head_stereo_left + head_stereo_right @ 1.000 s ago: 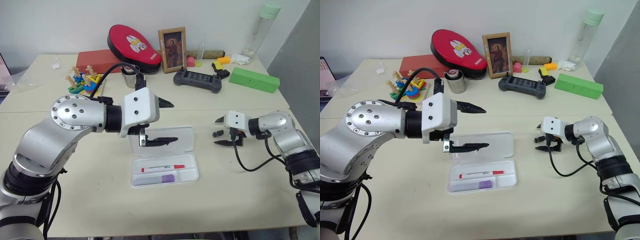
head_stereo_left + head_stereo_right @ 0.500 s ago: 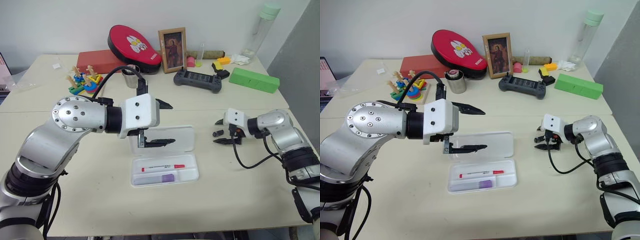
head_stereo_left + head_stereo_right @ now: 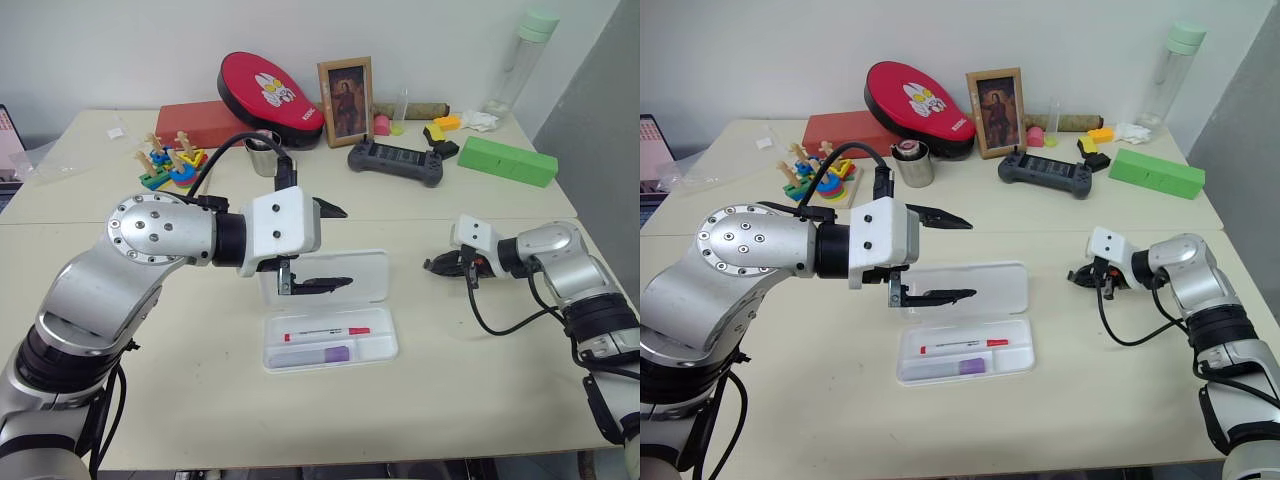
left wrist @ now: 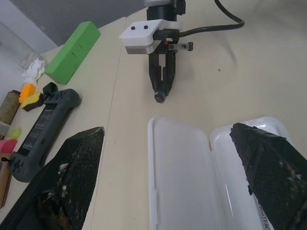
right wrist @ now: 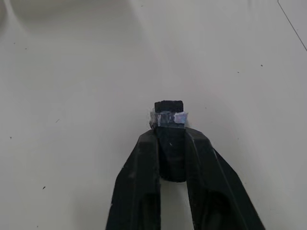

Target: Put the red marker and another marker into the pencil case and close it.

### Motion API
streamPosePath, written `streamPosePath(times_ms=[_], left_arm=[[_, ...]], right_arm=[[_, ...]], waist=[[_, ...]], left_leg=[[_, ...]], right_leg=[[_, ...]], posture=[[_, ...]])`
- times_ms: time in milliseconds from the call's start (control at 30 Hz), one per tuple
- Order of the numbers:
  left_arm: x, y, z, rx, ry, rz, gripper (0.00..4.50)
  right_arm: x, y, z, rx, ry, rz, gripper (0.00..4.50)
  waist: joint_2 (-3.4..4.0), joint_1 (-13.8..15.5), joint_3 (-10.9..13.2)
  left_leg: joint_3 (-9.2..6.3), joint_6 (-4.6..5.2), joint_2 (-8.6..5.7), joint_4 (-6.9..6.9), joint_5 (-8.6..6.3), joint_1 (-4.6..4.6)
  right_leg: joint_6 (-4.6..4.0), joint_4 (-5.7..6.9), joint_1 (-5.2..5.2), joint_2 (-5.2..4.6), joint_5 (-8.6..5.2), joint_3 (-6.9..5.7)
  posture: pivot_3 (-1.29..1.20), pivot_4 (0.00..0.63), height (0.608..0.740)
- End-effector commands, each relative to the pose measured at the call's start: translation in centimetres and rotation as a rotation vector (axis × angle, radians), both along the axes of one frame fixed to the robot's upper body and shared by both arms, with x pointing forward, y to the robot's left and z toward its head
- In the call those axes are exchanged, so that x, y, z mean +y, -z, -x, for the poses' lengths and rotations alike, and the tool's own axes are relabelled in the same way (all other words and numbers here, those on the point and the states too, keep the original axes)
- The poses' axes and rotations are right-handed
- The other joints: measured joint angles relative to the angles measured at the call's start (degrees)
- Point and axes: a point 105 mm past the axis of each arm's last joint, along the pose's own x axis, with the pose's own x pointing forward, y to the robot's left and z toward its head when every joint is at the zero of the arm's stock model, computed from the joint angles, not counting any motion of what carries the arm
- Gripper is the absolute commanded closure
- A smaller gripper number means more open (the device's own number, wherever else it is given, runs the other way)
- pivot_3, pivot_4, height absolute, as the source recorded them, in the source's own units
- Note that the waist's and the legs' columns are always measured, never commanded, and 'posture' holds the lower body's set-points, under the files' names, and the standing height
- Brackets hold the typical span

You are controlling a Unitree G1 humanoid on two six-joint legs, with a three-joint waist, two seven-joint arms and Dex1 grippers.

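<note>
Flat white plastic pencil case (image 3: 372, 272) with rounded corners, lying open just under the left gripper (image 3: 348, 246), lid laid flat beyond the tray, hinge between them. Long axis crosswise to the robot, roughly in line with the way the left jaws point. Left jaws spread wide, one black finger above the lid's far long edge and the other well above the lid itself, apparently touching nothing. Right gripper (image 3: 432, 267) well apart from the case, off past the lid's short end, jaws pressed together on a small black stub with a bit of tape (image 5: 169, 108) at their tips, low over the bare table. Thin white-barrelled red marker (image 3: 325, 335) with red cap already in the tray, parallel to the long axis, below and nearer the robot than the left jaws. Short thick marker with a lilac cap (image 3: 315, 354) just beside it in the nearest slot, same direction. Judged from this: loading done, closing left. Left arm much the nearer; likely need to get a finger under the lid's far long edge and fold it over the hinge toward the tray. Risk of the light case sliding rather than the lid lifting.
</note>
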Motion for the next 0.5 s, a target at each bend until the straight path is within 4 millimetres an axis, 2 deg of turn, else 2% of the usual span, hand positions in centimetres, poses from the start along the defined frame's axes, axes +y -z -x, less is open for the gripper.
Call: streamPosePath(times_ms=[33, 267, 367, 500], left_arm=[[0.0, -0.7, 0.1, -0.029, 0.001, 0.01, 0.0], [0.4, -0.8, 0.7, 0.011, 0.003, 0.042, 0.0], [0.8, -0.5, 1.6, 0.055, 0.017, 0.051, 0.0], [1.3, -0.7, 1.3, 0.049, -0.023, 0.077, 0.0]], right_arm=[[-0.2, -1.3, 0.0, -0.03, -0.008, -0.005, 4.21], [0.4, -2.7, 1.0, -0.117, -0.075, 0.017, 4.21], [1.3, -3.9, 3.0, -0.12, -0.15, 0.002, 4.21], [3.9, -5.5, 6.1, -0.14, -0.274, -0.041, 4.21]], waist=[[0.0, 0.01, 0.0], [0.01, -0.06, 0.01], [0.03, 0.06, 0.02], [0.04, 0.1, 0.03]], left_leg=[[0.0, 0.0, 0.0, 0.0, 0.0, 0.0], [0.0, 0.0, 0.0, -0.01, 0.0, 0.0], [0.0, 0.0, 0.0, -0.04, 0.0, -0.01], [0.0, 0.01, 0.0, -0.04, -0.01, -0.02]], right_leg=[[0.0, 0.0, 0.0, 0.0, 0.0, 0.0], [0.0, 0.0, -0.02, 0.0, 0.0, 0.01], [0.0, 0.0, -0.03, 0.0, 0.0, 0.01], [0.0, -0.01, -0.03, 0.0, -0.01, 0.0]], posture=[[0.0, 0.15, 0.74], [0.0, 0.15, 0.74], [0.0, 0.15, 0.74], [0.0, 0.15, 0.74]])
